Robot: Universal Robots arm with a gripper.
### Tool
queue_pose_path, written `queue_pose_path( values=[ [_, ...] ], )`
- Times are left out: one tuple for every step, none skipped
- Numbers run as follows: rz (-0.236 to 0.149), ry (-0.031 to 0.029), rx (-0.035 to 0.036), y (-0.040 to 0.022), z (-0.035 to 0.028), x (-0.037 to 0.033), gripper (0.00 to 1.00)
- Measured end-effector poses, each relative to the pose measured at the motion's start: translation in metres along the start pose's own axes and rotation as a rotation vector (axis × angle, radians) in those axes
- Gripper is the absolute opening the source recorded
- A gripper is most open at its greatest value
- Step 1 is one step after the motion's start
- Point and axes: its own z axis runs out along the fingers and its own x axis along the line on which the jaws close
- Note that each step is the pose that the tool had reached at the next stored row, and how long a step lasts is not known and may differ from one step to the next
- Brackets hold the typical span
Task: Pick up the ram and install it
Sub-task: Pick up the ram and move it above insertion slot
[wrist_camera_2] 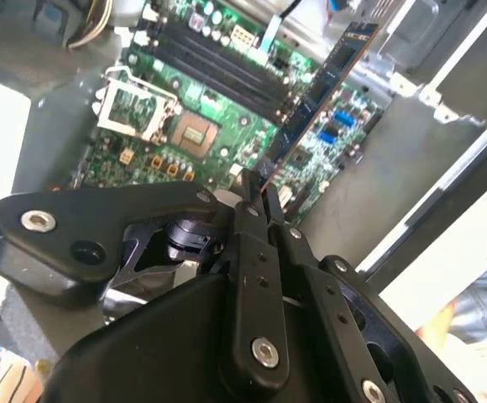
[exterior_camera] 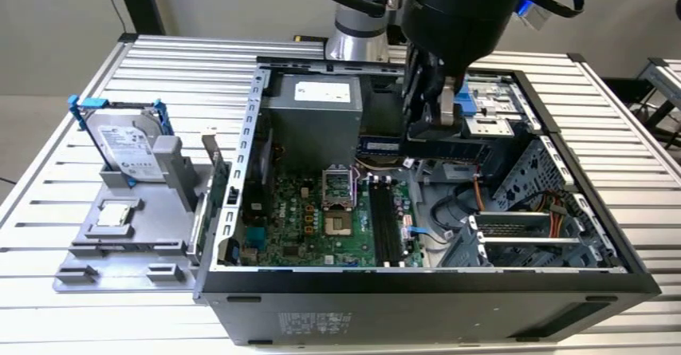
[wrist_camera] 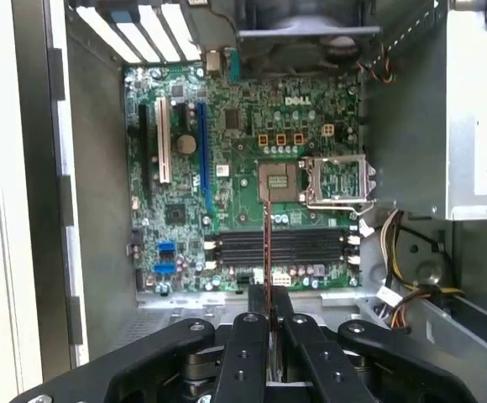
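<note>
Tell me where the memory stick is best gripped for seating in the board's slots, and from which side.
Probably pinch the memory stick across its two flat faces, near the edge away from the slots, coming from above the open case, as the gripper holds it. It is a thin board, edge-on in the first wrist view; broad faces suit a pinch, and the slot-facing edge stays free.
</note>
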Motion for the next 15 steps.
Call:
queue_pose_path(
  values=[
    [0.0,-0.008,-0.0006,-0.0009,-0.0001,-0.0001,0.0],
    [0.0,-0.0209,-0.0013,-0.0017,-0.0001,-0.0002,0.0],
    [-0.001,-0.0339,-0.0022,-0.0025,-0.0001,-0.0002,0.0],
    [-0.001,-0.0409,-0.0026,-0.0034,-0.0001,-0.0003,0.0],
    [-0.001,-0.0416,-0.0026,-0.0044,0.0,-0.0004,0.0],
    [-0.001,-0.0417,-0.0026,-0.0054,0.0,-0.0005,0.0],
    [-0.001,-0.0417,-0.0026,-0.006,0.0,-0.0005,0.0],
    [-0.001,-0.0417,-0.0026,-0.0064,0.0,-0.0007,0.0],
    [-0.001,-0.0417,-0.0026,-0.0065,0.0001,-0.0008,0.0],
    [-0.001,-0.0417,-0.0026,-0.0065,0.0001,-0.0008,0.0],
    [-0.001,-0.0417,-0.0026,-0.0065,0.0,-0.0008,0.0],
    [-0.001,-0.0417,-0.0026,-0.0065,0.0,-0.0009,0.0],
    [-0.001,-0.0416,-0.0026,-0.0069,0.0,-0.001,0.0],
    [-0.001,-0.0418,-0.0026,-0.0074,0.0002,-0.0016,0.0],
    [-0.001,-0.0417,-0.0026,-0.0081,0.0001,-0.0026,0.0]
  ],
)
